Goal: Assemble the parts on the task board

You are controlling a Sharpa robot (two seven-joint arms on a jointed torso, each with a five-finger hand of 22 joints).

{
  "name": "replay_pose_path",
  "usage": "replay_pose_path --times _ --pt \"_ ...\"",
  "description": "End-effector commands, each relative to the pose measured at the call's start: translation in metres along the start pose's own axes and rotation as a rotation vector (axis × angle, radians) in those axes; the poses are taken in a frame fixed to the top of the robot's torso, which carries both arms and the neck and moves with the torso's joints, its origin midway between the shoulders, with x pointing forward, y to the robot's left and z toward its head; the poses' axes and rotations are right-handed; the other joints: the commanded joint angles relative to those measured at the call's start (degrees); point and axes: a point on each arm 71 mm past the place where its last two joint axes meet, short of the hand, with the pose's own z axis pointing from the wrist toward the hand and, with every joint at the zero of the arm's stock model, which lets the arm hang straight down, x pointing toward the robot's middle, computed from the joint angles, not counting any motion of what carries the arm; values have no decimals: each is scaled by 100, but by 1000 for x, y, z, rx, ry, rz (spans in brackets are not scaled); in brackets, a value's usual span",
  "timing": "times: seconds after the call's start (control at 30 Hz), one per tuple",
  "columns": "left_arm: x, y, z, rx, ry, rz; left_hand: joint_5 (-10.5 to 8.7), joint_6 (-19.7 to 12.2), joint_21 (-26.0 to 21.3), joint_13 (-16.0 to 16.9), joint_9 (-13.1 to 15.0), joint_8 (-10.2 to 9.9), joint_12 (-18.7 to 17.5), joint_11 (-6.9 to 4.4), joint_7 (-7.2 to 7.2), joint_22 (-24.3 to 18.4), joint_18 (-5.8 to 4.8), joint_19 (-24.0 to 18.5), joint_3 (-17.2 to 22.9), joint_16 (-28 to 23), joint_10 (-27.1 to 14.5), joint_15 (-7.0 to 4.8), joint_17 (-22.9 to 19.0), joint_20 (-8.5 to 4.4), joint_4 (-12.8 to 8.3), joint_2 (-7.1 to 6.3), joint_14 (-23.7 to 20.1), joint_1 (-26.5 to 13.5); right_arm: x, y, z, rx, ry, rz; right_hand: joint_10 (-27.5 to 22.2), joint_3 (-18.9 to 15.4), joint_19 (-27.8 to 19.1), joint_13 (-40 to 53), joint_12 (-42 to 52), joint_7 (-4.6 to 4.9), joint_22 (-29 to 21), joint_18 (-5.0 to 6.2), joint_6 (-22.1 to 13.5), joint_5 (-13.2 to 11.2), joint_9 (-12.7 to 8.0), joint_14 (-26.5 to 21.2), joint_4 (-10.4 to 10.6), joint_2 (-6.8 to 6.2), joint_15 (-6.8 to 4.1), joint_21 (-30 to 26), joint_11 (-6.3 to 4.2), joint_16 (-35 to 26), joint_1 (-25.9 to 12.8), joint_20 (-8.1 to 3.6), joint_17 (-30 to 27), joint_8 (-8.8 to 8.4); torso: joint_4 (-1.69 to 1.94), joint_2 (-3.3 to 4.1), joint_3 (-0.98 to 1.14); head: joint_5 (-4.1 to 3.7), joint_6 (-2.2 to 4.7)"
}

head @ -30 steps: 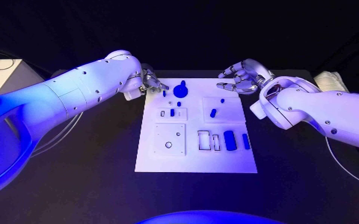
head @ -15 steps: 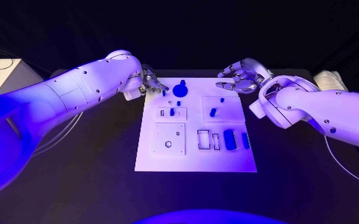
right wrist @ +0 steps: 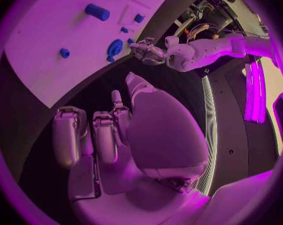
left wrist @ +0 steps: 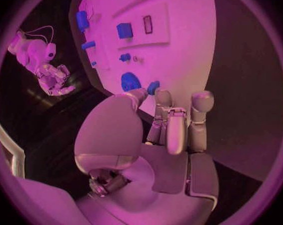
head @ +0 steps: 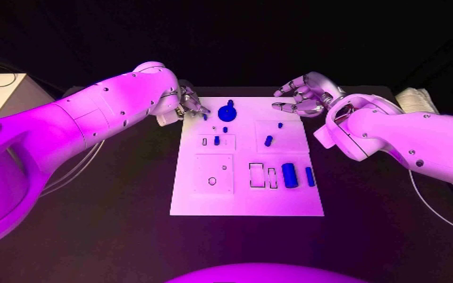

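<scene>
Where flat, white task board (head: 247,191)

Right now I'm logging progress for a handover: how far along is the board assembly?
Early, by the look of it. Small blue parts already stand in slots on the task board. The left hand has its fingers at a small blue piece on the board's far left corner, beside the round blue part. The right hand hovers empty off the far right corner. The blue cylinder lies loose, and outlined slots beside it stand empty.

left hand (head: 192,105) contents unclear (fingers overlapping), small part (head: 205,117) half-hidden
</scene>
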Motion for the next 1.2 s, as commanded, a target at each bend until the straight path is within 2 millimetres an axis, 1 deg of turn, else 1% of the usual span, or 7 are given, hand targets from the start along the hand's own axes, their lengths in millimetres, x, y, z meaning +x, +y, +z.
replay_pose_path --times 0.03,0.3,0.4,0.63,0.77,0.97,1.2 --pt "5 -2 0 17 43 -6 10 38 25 2 6 22 34 -52 -27 11 34 25 89 23 16 -31 569 -15 -15 13 231 94 1 1 0 -14 11 -4 -25 35 252 701 -22 28 884 51 -30 28 -5 562 4 -4 25 -32 1 -28 -28 25 1376 19 3 4 4 8 -10" --pt "6 -2 0 22 61 -12 10 -11 42 -77 33 67 -22 -66 -30 34 32 27 793 34 27 -46 574 -36 -226 -39 234 349 1 2 0 -14 12 -5 -18 43 254 707 -12 28 886 50 -28 32 -5 561 2 -2 25 -31 0 -30 -30 25 1372 23 5 3 2 17 -23" --pt "6 -2 -1 24 67 -11 35 -82 74 -127 129 167 -68 -38 7 67 26 30 1538 40 59 -13 574 -20 -549 -141 235 339 1 2 1 -15 12 -5 -18 43 254 707 -12 28 886 50 -28 32 -5 561 2 -2 25 -31 0 -30 -30 25 1372 23 3 0 3 26 -29" --pt "6 0 -3 35 52 -18 126 -48 174 -55 226 286 3 -21 41 189 14 82 2232 72 150 -16 625 -12 -961 -286 261 21 1 1 1 -14 10 -6 -18 43 254 707 -12 28 886 50 -28 32 -5 561 2 -2 25 -31 0 -30 -30 25 1372 23 9 -6 -1 39 -43" --pt "4 3 -8 46 30 -29 723 138 385 192 243 342 179 -75 -11 516 -42 297 2470 178 431 -67 853 -50 -1200 -503 365 -232 0 0 1 -11 7 -6 -18 43 254 707 -12 28 886 50 -28 32 -5 561 2 -2 25 -31 0 -30 -30 25 1372 23 16 -17 -3 41 -53" --pt "3 9 -16 64 8 -54 1278 328 567 405 242 345 294 -150 -83 815 -98 502 2531 263 712 -138 1055 -116 -1360 -631 452 -418 -1 -1 1 -8 4 -8 -16 49 253 708 -10 28 885 51 -27 40 -6 561 1 -1 25 -33 0 -32 -33 25 1369 26 33 -38 -4 57 -59" --pt "8 13 -34 102 -1 -73 1604 457 695 581 243 341 385 -201 -134 1038 -142 653 2556 297 901 -187 1139 -165 -1459 -701 487 -519 -4 -4 0 -2 -2 -9 -16 49 253 708 -10 28 885 51 -27 40 -6 561 1 -1 25 -33 0 -32 -33 25 1369 26 59 -76 -1 62 -95"
